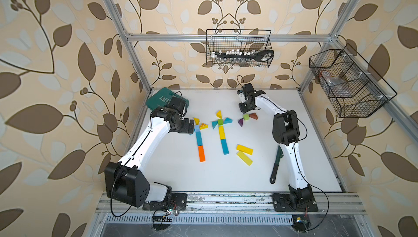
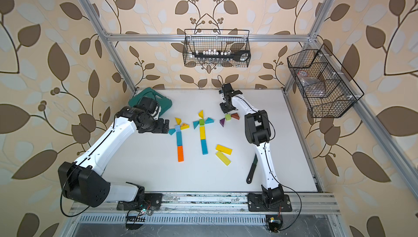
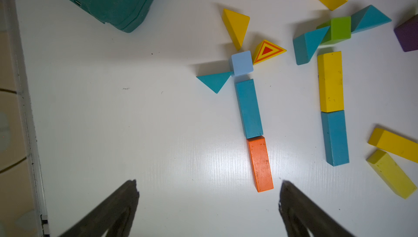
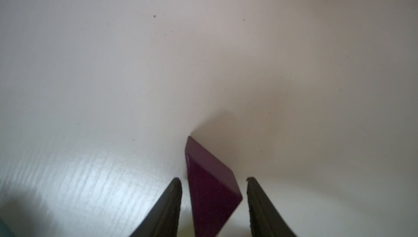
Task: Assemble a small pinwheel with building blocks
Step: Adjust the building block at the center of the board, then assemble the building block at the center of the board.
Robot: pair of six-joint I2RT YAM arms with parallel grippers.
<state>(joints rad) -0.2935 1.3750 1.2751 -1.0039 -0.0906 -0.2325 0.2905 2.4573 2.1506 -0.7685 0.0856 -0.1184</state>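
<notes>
Straddling a purple wedge (image 4: 210, 192) at the green cube's (image 1: 246, 117) 11 o'clock, the right gripper (image 4: 214, 178) stands parted; the left gripper (image 3: 208, 182) gapes empty.

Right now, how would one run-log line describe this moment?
left claw: open, empty | right claw: open around purple wedge, gap on both sides | two yellow bars: lying loose

Both top views are bright and evenly lit, but bent at the edges. The white table (image 3: 192, 152) shows glare; the purple wedge (image 4: 210, 190) looks blurred.
</notes>
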